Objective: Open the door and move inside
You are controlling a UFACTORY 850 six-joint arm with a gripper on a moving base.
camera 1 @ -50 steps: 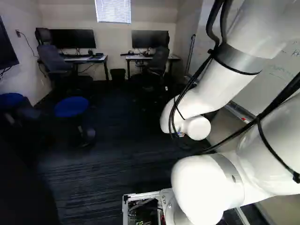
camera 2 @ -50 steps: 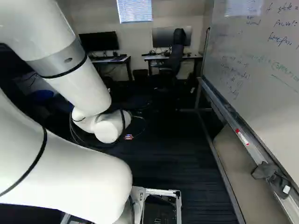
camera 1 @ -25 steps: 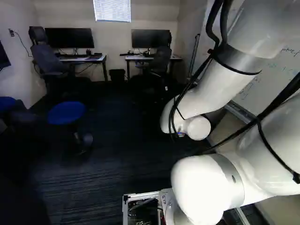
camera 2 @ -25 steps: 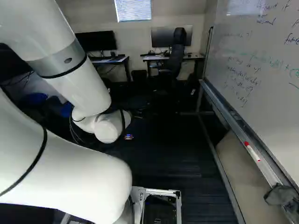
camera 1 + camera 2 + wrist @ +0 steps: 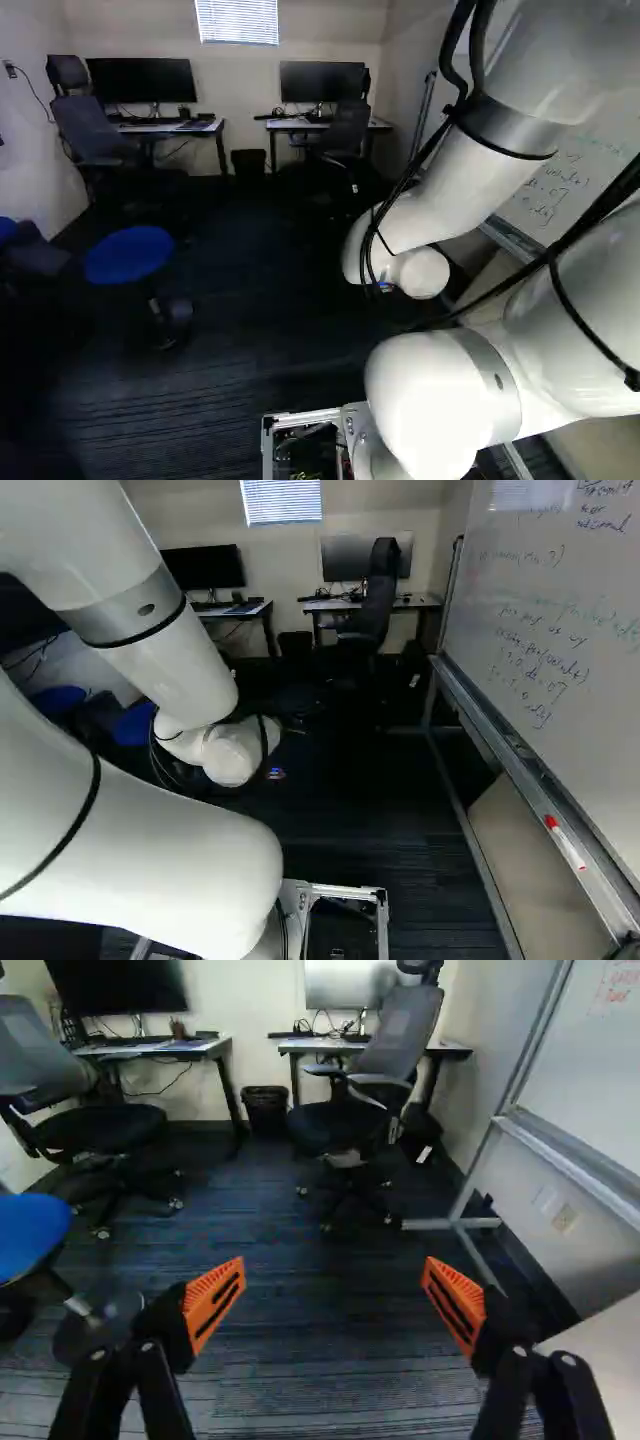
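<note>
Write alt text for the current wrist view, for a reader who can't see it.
Open gripper, its orange-padded fingers wide apart and holding nothing, faces dark carpet with two desks, monitors and office chairs beyond. A blue stool stands to one side, a whiteboard to the other; no door shows.

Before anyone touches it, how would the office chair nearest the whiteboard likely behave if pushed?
The office chair would probably roll rather than scrape, since casters show under it. Its tall backrest might make it rock if pushed high, though the spread base should resist tipping.
</note>
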